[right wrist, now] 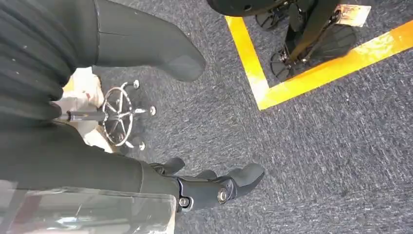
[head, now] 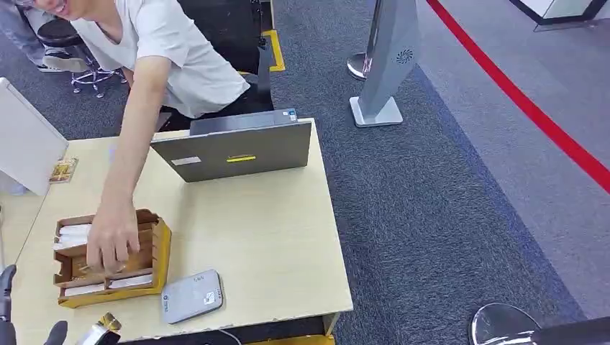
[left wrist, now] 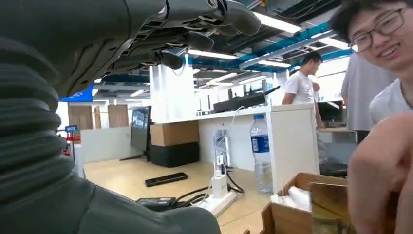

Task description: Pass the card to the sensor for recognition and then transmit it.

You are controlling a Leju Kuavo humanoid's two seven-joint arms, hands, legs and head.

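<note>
My left hand [head: 8,302] waits at the near left corner of the pale wooden table [head: 273,237], just beside the brown-and-yellow wooden card box [head: 115,262]. From the wrist view its dark fingers [left wrist: 195,39] are stretched apart with nothing between them, so it is released and empty. My right hand [right wrist: 214,187] hangs off to the side over the grey carpet, fingers loosely extended, also holding nothing.

The white cards [head: 72,233] sit in the slots of the box, and a person's hand [head: 111,241] is reaching down into it from the far side, resting on the dividers. The flat grey rounded card sensor [head: 191,295] lies just right of the box near the table's front edge. A grey laptop [head: 234,147] stands further back.

I judge the task is at its very start: no card is in my grasp yet. The next move calls for taking a card, either from the box or from the person, once their hand is out of the way, and then carrying it the short way right onto the sensor
</note>
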